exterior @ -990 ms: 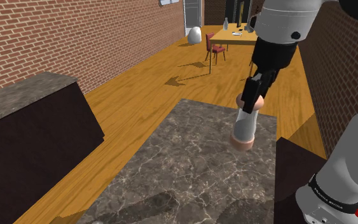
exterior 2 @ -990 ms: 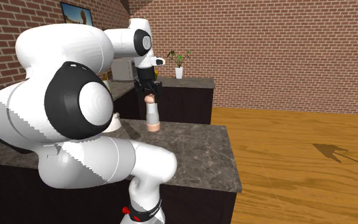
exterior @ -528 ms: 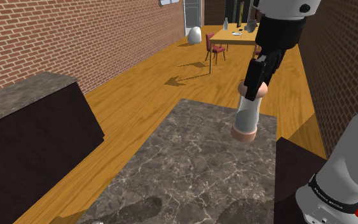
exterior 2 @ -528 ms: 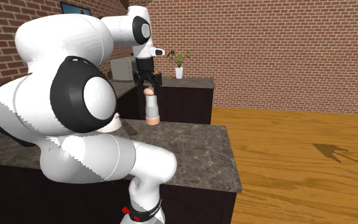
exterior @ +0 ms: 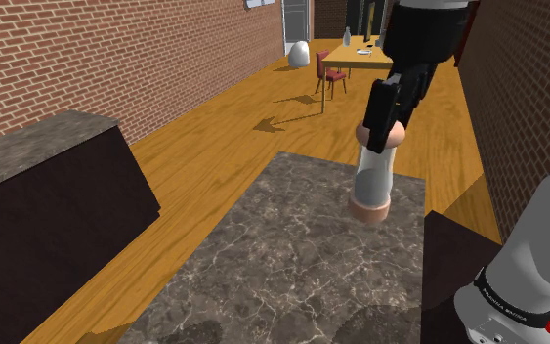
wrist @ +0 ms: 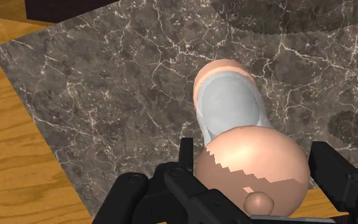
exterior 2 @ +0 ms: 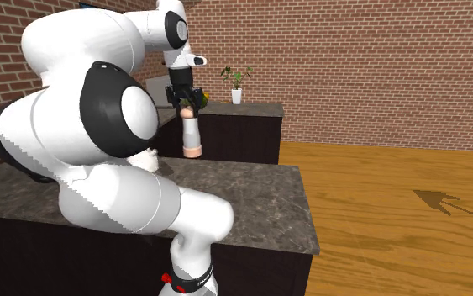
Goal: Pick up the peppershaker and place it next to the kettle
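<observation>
**Brick-walled room with a wooden floor, seen around the stone worktop.**

You look across a dark, white-veined stone worktop (exterior: 292, 264), and beyond its far edge lies an orange wooden floor (exterior: 224, 127). Red brick walls (exterior: 116, 59) close the room on either side. A dark side counter (exterior: 38, 147) with a stone top stands at the shoulder view's left. Far down the floor you find a wooden table (exterior: 356, 61) with a red chair (exterior: 329, 73) beside it. In the second exterior view, a potted plant (exterior 2: 236, 84) stands on a rear counter (exterior 2: 247, 109) against the brick.

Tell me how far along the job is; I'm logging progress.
Done: the pick. The gripper clasps the pepper shaker by its rounded top between its fingers, clear of the marble counter. In hand: carrying it in the air. Left: the whole placement; it is not yet set down.
</observation>
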